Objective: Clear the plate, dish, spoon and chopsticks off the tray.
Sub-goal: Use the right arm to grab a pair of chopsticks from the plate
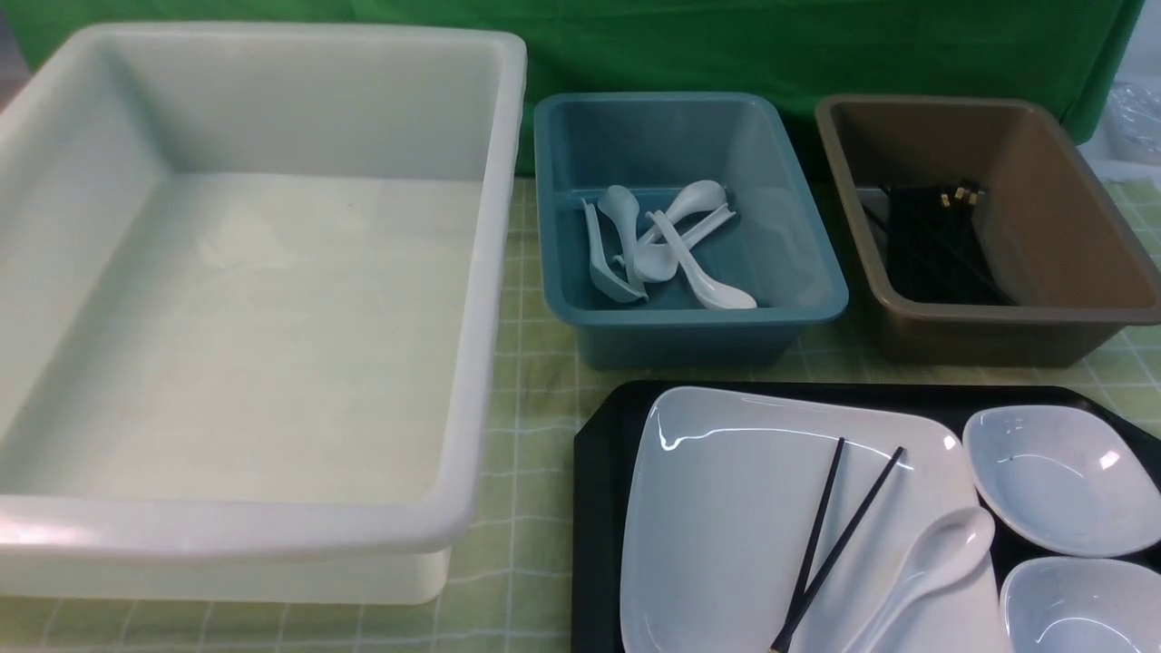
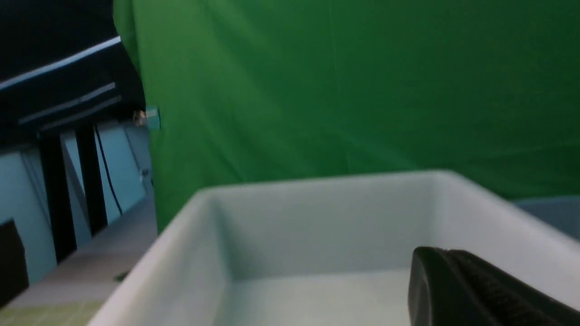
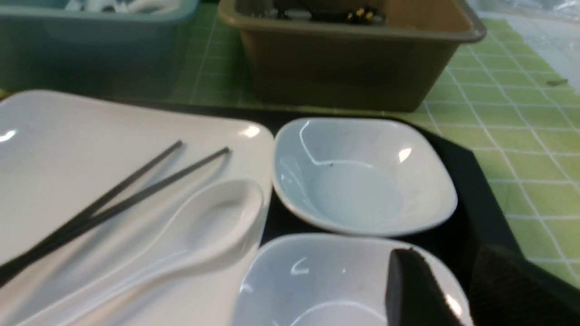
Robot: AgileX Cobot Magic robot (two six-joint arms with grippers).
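Closest to the lens on the right wrist cam is the right gripper [image 3: 446, 276], hanging over the near dish [image 3: 317, 280]. Its fingers stand partway apart with nothing between them that I'd call a grip, so it's empty as far as I can see. On the left gripper [image 2: 480, 290] only one dark pad shows, above the white tub [image 1: 245, 299], but it's shut, with nothing in it.

Nothing is cleared yet. The plate [image 1: 726, 508] sits on the tray [image 1: 599, 472], with the chopsticks [image 1: 839, 549] and spoon [image 1: 943, 544] lying on it. The two small dishes sit just beside it on the right side of the tray, the far dish [image 1: 1061, 476] behind the near one.

My guesses on handling:
- Chopsticks: very light, stiff and thin, and they'd roll on that glaze. They fan apart toward the far end and converge near the front edge, so I'd pinch both together where they close up. They probably go in the brown tub [image 1: 989, 227], which already has black sticks in it.
- Spoon: glossy and slippery, probably brittle. I'd grab the thick handle rather than the rounded bowl. The blue tub [image 1: 680, 236] already holds spoons.
- Dishes: light and slick, so clamp over the raised rim.
- Plate: the heaviest piece, rigid and chippable. The only real hold is the rim, and lifting it loaded would send everything sliding, so I'd take it last.
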